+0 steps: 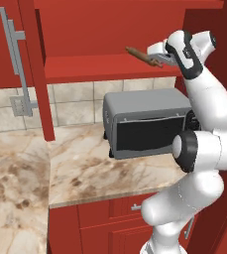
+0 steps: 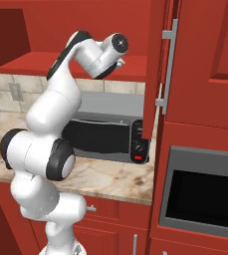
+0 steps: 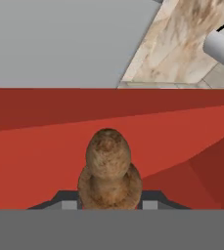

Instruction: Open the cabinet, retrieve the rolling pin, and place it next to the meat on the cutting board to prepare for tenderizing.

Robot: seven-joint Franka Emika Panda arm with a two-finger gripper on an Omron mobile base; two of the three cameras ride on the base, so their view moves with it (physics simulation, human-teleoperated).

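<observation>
Here the jaws clamp the rolling pin (image 3: 108, 171) end-on, its length showing from the left base.

The red cabinet (image 1: 110, 30) is wide open with its silver-handled doors swung out, and the brown wooden rolling pin (image 1: 143, 55) sits at its inner shelf level, knobbed end toward the camera, pinched between the fingers (image 3: 67, 202).

Kitchen: red cabinets (image 1: 110, 30), marble counter (image 1: 95, 168), tile backsplash (image 1: 75, 101), toaster oven (image 1: 147, 121), built-in oven (image 2: 202, 191).
</observation>
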